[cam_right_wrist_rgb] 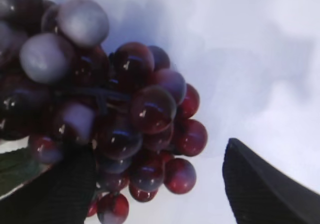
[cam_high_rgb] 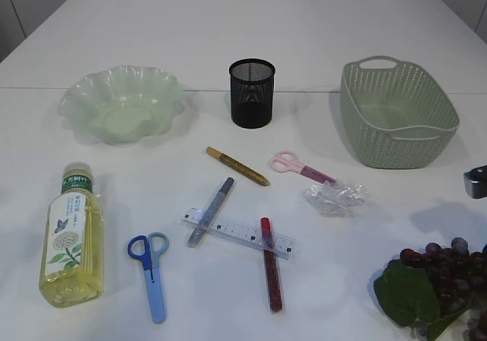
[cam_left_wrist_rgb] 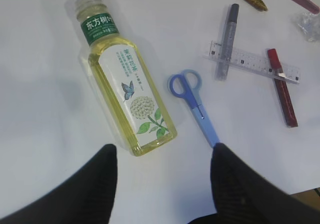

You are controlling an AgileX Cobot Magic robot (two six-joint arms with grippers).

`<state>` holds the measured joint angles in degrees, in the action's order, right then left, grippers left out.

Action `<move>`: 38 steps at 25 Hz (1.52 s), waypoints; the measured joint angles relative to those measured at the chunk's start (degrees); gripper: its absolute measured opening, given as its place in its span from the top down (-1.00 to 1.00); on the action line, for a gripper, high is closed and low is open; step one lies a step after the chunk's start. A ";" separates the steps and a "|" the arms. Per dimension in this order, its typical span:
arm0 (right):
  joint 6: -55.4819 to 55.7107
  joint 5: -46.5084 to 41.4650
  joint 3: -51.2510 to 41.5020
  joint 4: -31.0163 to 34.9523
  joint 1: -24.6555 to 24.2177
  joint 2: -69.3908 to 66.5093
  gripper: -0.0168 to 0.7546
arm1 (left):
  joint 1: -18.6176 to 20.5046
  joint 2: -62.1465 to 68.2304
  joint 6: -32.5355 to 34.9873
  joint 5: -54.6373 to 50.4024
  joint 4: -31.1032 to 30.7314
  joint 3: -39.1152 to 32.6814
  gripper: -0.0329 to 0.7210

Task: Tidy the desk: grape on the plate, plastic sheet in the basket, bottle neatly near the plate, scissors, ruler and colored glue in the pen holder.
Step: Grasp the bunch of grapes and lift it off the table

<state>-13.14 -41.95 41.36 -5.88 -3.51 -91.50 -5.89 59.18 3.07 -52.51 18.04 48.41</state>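
Both sets of fingers spread: left (cam_left_wrist_rgb: 162,184) empty above the bottle (cam_left_wrist_rgb: 123,86), right (cam_right_wrist_rgb: 160,184) seemingly straddling the grape (cam_right_wrist_rgb: 107,109).

Clear plastic bottle of yellow liquid (cam_left_wrist_rgb: 125,91): green neck band carries white Chinese characters 东方树叶. White body label below shows smaller green Chinese characters 茉莉花茶 and finer print too small to read, plus a blue butterfly and a white flower cluster. Transparent plastic ruler (cam_left_wrist_rgb: 254,61): graduation marks visible, numerals illegible. No other legible text.
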 joint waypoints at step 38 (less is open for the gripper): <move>-0.02 6.39 0.38 0.08 0.00 -7.78 -0.38 | 0.00 0.00 1.65 -0.41 0.00 0.00 -0.24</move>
<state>-13.16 -35.56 41.73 -5.80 -3.51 -99.28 -5.89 59.18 4.72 -52.92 18.04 48.41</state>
